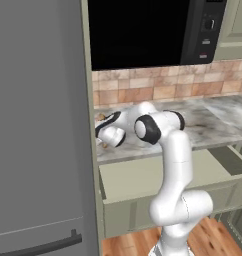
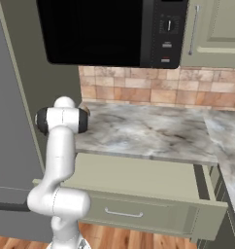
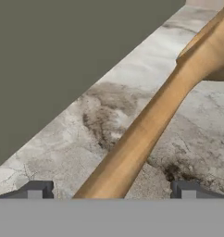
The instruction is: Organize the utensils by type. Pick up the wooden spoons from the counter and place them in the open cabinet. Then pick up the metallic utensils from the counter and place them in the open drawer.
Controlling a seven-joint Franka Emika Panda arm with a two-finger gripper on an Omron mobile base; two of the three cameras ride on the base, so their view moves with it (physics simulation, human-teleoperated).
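A wooden spoon [image 3: 151,120] lies on the marbled counter [image 3: 132,69], its orange-brown handle running from between my fingertips [image 3: 35,190] up to the right, where it widens. My gripper [image 3: 111,190] is open and straddles the handle just above the stone, not closed on it. In the left base view the hand [image 1: 110,132] is low over the counter's [image 1: 213,125] far left end, and a brown bit of wooden spoon [image 1: 100,117] peeks out behind it. The drawer [image 1: 143,175] stands open under the counter [image 2: 148,131]. The metallic utensil is out of view.
An olive side panel [image 3: 63,55] rises close beside the spoon. A grey fridge [image 1: 38,125] fills the left. The black microwave [image 2: 105,29] hangs above the counter, with a grey-green cabinet door [image 2: 216,29] to its right. The drawer's front [image 2: 123,213] juts toward the base.
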